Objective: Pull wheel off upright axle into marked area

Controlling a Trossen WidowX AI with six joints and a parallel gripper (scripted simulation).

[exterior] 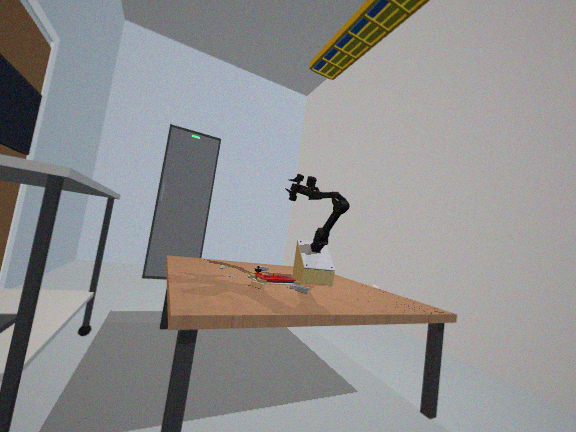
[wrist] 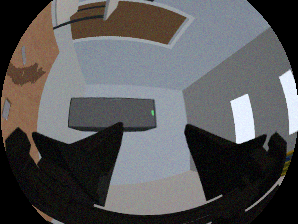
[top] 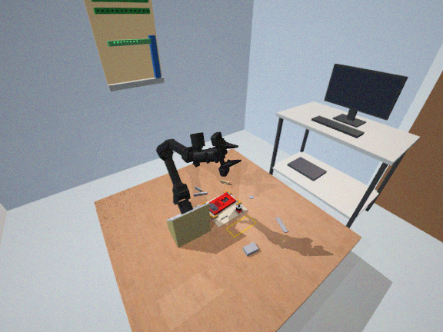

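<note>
A small dark wheel (top: 238, 207) (exterior: 258, 269) with a light spot on top sits over a red part at the corner of a pale board (top: 224, 221). The axle itself is too small to make out. The marked area is a yellow outline (top: 234, 237) on the table beside the board. My gripper (top: 239, 153) (exterior: 288, 184) (wrist: 155, 128) is open and empty, high above the table, with its fingers pointing sideways. The wheel and the marked area do not show in the wrist view.
A red block (top: 222, 204) (exterior: 277, 277) lies on the board. A tall box-like stand (top: 192, 227) (exterior: 315, 276) is at the arm's base. A grey block (top: 251, 249) lies in front of the marked area, and a grey strip (top: 281, 224) lies to its right. Small parts lie behind the board.
</note>
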